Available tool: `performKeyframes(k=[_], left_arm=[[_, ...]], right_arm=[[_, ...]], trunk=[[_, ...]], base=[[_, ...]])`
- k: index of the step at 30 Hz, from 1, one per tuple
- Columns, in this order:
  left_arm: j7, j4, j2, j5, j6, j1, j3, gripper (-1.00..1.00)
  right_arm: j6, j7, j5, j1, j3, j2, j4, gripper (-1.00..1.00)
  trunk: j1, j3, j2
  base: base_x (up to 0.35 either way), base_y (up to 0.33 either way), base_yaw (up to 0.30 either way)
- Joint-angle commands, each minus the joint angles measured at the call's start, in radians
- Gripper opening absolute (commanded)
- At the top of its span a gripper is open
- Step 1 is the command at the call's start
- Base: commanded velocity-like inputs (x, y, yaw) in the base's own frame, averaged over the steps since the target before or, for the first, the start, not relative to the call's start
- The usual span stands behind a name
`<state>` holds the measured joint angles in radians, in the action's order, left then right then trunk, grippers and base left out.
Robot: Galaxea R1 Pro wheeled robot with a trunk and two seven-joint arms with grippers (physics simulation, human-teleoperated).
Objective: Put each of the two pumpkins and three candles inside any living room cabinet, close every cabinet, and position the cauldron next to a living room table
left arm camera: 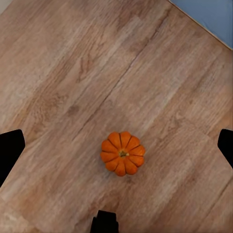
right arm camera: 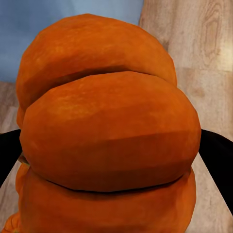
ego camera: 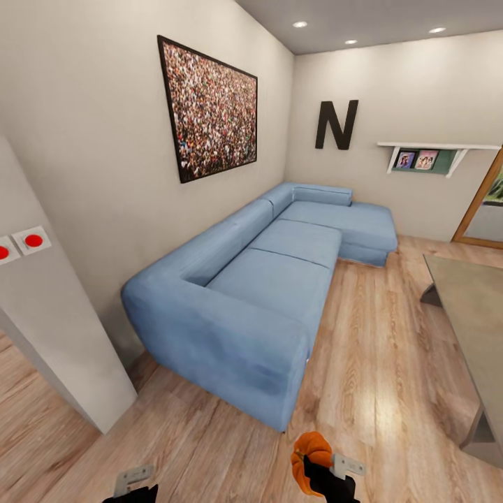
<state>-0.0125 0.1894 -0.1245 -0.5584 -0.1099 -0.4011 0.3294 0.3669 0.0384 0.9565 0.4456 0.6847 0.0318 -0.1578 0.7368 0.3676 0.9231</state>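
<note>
From the head view, a long blue sofa runs along the wall under a framed crowd picture, with a black letter N and a shelf on the far wall. The grey table stands at the right on the wood floor. At the bottom edge the right gripper is clamped on a pumpkin. In the left wrist view, the left gripper hangs spread wide above the second pumpkin, which sits upright on the floor, untouched. In the right wrist view, the held pumpkin sits between the black fingers.
</note>
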Motion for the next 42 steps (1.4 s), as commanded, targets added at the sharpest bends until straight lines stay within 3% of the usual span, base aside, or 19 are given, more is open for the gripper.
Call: performKeyframes(k=[1,31,37,39,42], left_arm=[[-0.003,-0.001,-0.001,-0.011,-0.004,-0.001,0.009,1.00],[-0.012,-0.001,0.002,-0.011,0.001,-0.001,0.008,1.00],[-0.013,0.003,-0.002,-0.009,0.066,-0.001,0.007,1.00],[-0.035,0.008,-0.007,-0.010,0.096,-0.001,0.007,1.00],[-0.135,0.011,-0.030,-0.011,0.142,-0.001,0.007,1.00]], right_arm=[[0.002,0.006,0.005,0.001,0.009,-0.001,0.000,-1.00],[0.001,0.006,0.002,0.001,0.010,0.002,-0.002,-1.00],[0.000,0.006,0.001,0.001,0.010,0.003,-0.002,-1.00],[0.000,0.006,0.001,0.001,0.010,0.003,-0.004,-1.00],[-0.005,0.007,0.002,0.001,0.010,0.003,-0.010,-1.00]], trunk=[[0.004,0.004,0.008],[0.119,0.098,0.218],[0.142,0.117,0.260],[0.150,0.123,0.274],[0.161,0.133,0.295]], base=[[0.000,0.000,0.000],[0.000,0.000,0.000],[0.000,0.000,0.000],[0.000,0.000,0.000],[0.000,0.000,0.000]])
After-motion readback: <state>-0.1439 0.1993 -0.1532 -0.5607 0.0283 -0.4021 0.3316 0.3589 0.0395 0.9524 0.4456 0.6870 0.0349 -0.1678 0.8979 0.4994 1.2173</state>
